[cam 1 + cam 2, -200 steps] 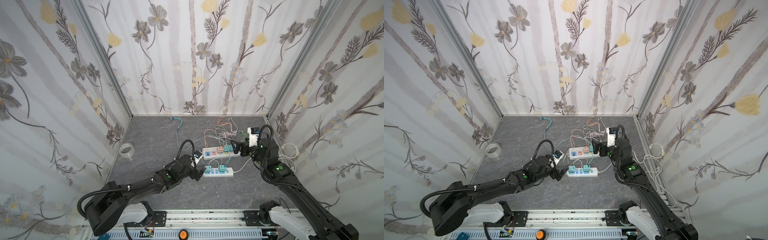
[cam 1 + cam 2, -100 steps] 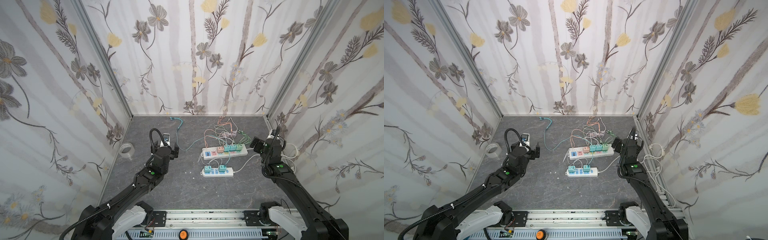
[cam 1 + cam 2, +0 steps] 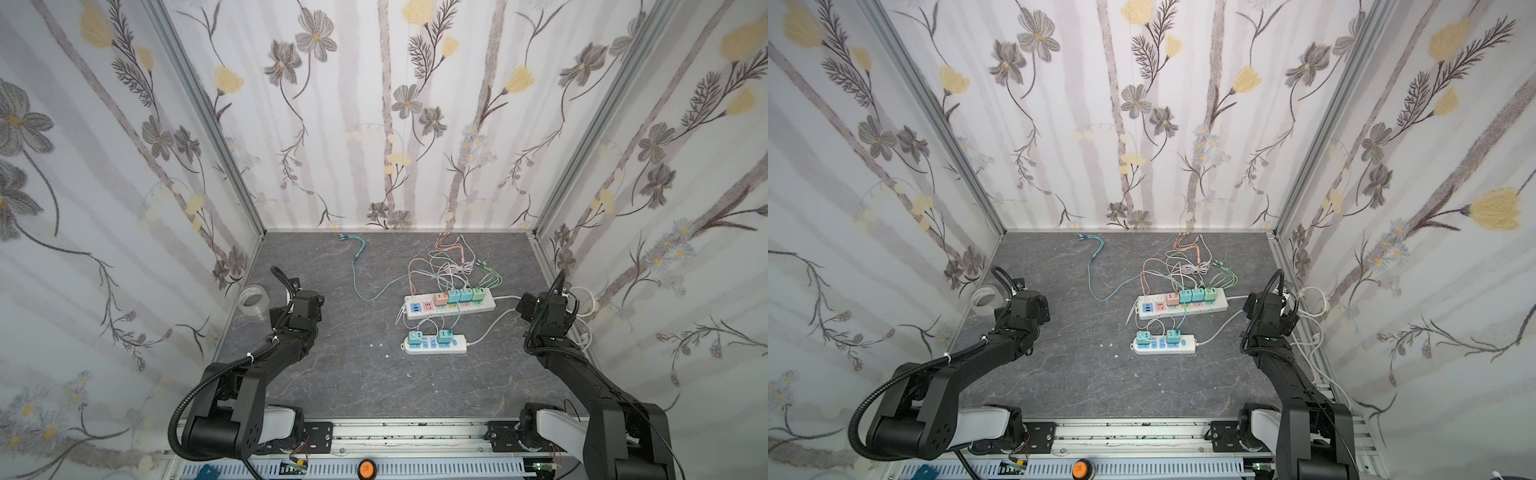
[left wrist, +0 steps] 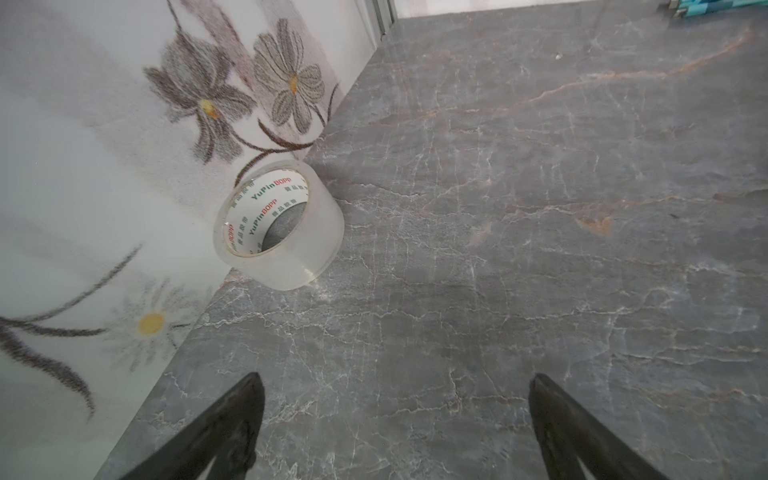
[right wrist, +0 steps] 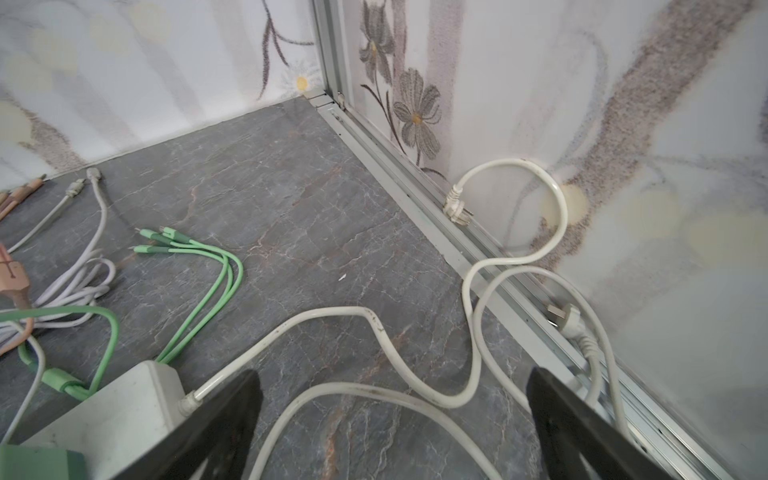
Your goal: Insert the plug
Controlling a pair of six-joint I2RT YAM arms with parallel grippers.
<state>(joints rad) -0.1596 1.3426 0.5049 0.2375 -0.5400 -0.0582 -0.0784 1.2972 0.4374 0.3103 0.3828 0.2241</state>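
Two white power strips lie right of centre in both top views: a long one (image 3: pixel 486 306) (image 3: pixel 1219 307) and a short one (image 3: pixel 457 345) (image 3: pixel 1187 345). Pink (image 3: pixel 439 297), teal (image 3: pixel 465 295) and green (image 3: pixel 478 294) plugs stand seated in the long strip. Two teal plugs (image 3: pixel 444 335) sit in the short strip. My left gripper (image 4: pixel 395 377) (image 3: pixel 291 305) is open and empty over bare floor near the left wall. My right gripper (image 5: pixel 393 373) (image 3: pixel 525 309) is open and empty over white cords, just right of the long strip's end (image 5: pixel 124 399).
A clear tape roll (image 4: pixel 278 226) (image 3: pixel 253 299) lies flat by the left wall. Two white mains plugs (image 5: pixel 457 210) (image 5: pixel 563 320) and their cords (image 5: pixel 374 328) lie along the right wall rail. Coloured charging cables (image 3: pixel 453 266) tangle behind the strips; green ones (image 5: pixel 199 266) are nearest.
Both arms have drawn back from the power strips: the left one swung far left toward the tape roll, the right one moved right toward the wall. Both grippers stayed open.
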